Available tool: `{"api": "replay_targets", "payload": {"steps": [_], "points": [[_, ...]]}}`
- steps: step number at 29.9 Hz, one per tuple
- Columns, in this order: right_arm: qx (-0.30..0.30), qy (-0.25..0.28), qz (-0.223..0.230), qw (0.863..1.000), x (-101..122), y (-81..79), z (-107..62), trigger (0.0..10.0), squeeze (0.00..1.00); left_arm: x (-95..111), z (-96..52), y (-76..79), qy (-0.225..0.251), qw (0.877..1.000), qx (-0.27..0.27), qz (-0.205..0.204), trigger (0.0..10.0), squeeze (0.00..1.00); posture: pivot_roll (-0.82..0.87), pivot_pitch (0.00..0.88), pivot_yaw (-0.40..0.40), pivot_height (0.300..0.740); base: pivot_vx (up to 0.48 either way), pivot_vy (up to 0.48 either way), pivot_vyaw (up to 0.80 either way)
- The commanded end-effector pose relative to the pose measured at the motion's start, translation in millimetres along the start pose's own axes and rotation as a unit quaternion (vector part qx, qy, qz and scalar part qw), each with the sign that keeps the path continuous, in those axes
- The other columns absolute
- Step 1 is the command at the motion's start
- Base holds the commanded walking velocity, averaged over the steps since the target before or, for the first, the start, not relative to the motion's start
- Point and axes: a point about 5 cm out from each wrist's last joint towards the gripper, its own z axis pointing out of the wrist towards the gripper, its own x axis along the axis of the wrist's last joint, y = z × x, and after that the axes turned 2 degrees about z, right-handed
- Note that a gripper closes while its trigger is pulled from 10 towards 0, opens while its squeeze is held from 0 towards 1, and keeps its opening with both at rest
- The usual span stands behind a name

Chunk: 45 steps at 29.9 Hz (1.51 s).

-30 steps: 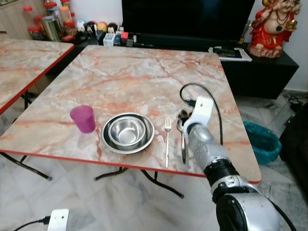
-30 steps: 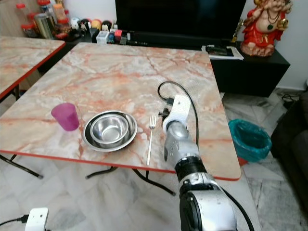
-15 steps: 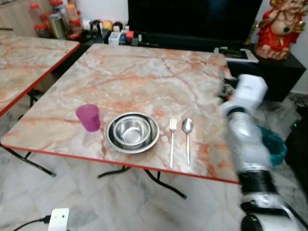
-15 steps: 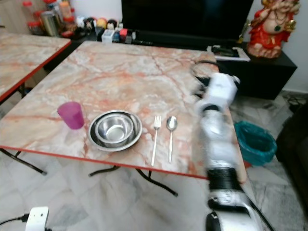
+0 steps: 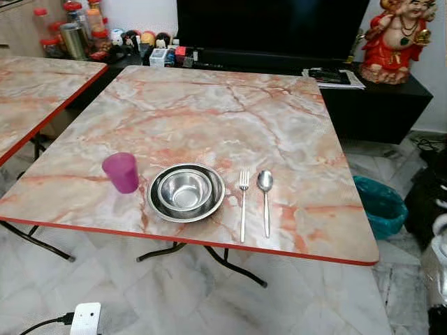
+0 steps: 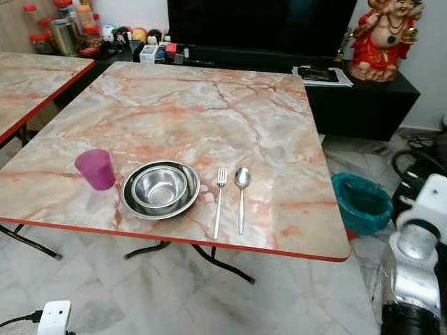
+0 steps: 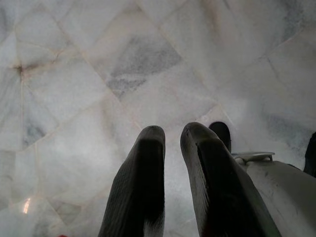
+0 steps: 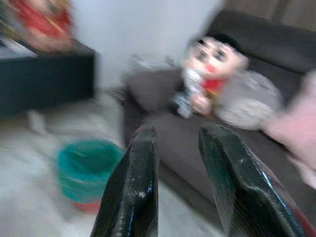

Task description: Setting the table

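Four pieces sat in a row near the marble table's [image 5: 209,112] front edge — a purple cup [image 5: 121,172], nested steel bowls [image 5: 186,192], a fork [image 5: 242,202] and a spoon [image 5: 265,199]. The right gripper [image 8: 177,182] — fingers apart, empty — pointed toward a sofa [image 8: 197,133]; the left gripper [image 7: 170,177] hung over floor tiles, fingers slightly parted.

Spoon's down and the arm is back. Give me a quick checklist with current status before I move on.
1. Spoon flat on table, right of fork: ok.
2. Fork and spoon roughly parallel, apart: ok.
3. Bowl nested in plate: ok.
4. Purple cup upright, left of plate: ok.
5. Right gripper open, holding nothing, off the table: ok.
6. Left gripper over the floor, holding nothing: ok.
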Motion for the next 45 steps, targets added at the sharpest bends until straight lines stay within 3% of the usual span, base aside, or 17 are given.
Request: {"api": "replay_targets", "payload": {"steps": [1,6,8,13,17,23,27,29,32,45], "points": [[-0.05,-0.045,-0.017,0.998,-25.9,21.2,2.0,10.0,0.0,-6.7,-1.0,-0.5,-0.011,1.0,-0.002,0.01,10.0,0.0,-0.02,0.068,-0.041,0.74,0.0,0.0,0.0],[-0.07,-0.09,-0.04,0.993,-53.9,33.8,-1.5,10.0,0.0,-6.8,-1.0,-0.4,-0.011,1.0,-0.002,0.009,10.0,0.0,-0.01,0.074,-0.044,0.74,0.0,0.0,0.0],[-0.076,-0.145,-0.072,0.984,-86.1,40.7,-10.5,10.0,0.0,-6.7,-0.9,-0.1,-0.012,1.0,-0.003,0.008,10.0,0.0,-0.02,0.078,-0.046,0.74,0.0,0.0,0.0],[-0.072,-0.177,-0.082,0.978,-102.8,41.6,-15.4,10.0,0.0,-6.5,-0.8,0.3,-0.012,1.0,-0.004,0.007,10.0,0.0,-0.01,0.079,-0.049,0.74,0.0,0.0,0.0],[-0.026,-0.263,-0.109,0.958,-151.1,40.0,-43.0,10.0,0.0,-5.6,-0.5,1.6,-0.012,1.0,-0.004,0.002,10.0,0.0,-0.01,0.085,-0.058,0.74,0.0,0.0,0.0],[0.005,-0.32,-0.137,0.938,-180.5,40.2,-67.0,10.0,0.0,-5.4,-0.4,2.1,-0.013,1.0,-0.004,0.001,10.0,0.0,-0.01,0.084,-0.055,0.74,0.0,0.0,0.0],[0.02,-0.341,-0.142,0.929,-190.1,39.6,-75.7,10.0,0.0,-5.2,-0.4,2.1,-0.014,1.0,-0.004,0.001,10.0,0.0,-0.01,0.082,-0.054,0.74,0.0,0.0,0.0],[0.055,-0.36,-0.133,0.922,-198.3,33.0,-85.2,10.0,0.0,-5.0,-0.3,2.5,-0.013,1.0,-0.005,0.001,10.0,0.0,-0.02,0.082,-0.055,0.74,0.0,0.0,0.0],[0.142,-0.362,-0.069,0.919,-203.1,12.2,-97.1,10.0,0.0,-4.8,-0.3,2.9,-0.013,1.0,-0.007,0.0,10.0,0.0,-0.02,0.082,-0.055,0.74,0.0,0.0,0.0],[0.142,-0.362,-0.069,0.919,-203.1,12.2,-97.1,10.0,0.0,-4.8,-0.3,2.9,-0.013,1.0,-0.007,0.0,10.0,0.0,-0.02,0.082,-0.055,0.74,0.0,0.0,0.0]]}}
